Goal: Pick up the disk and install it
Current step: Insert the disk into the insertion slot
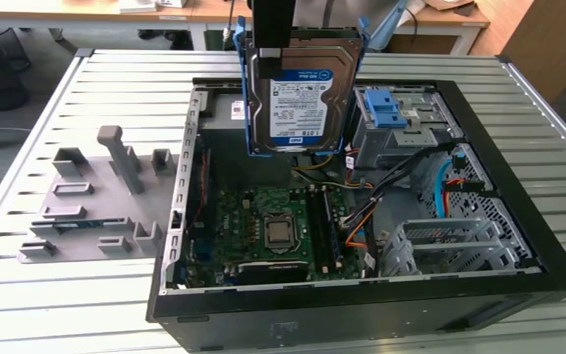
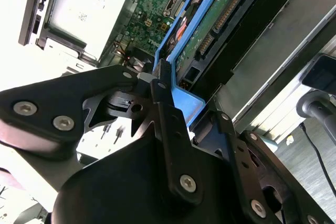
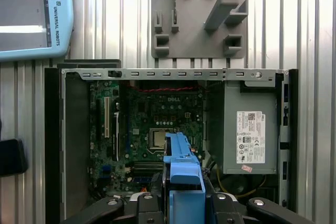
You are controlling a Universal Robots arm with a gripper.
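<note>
End effector is clenched on the disk's blue bracket, holding it upright above the open case at the surface's middle. Inside the case lie a motherboard, power supply and drive cage.

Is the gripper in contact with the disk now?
Touching. In the second wrist view the gripper clamps the disk by its blue bracket; in the exterior view the disk hangs from it.
</note>
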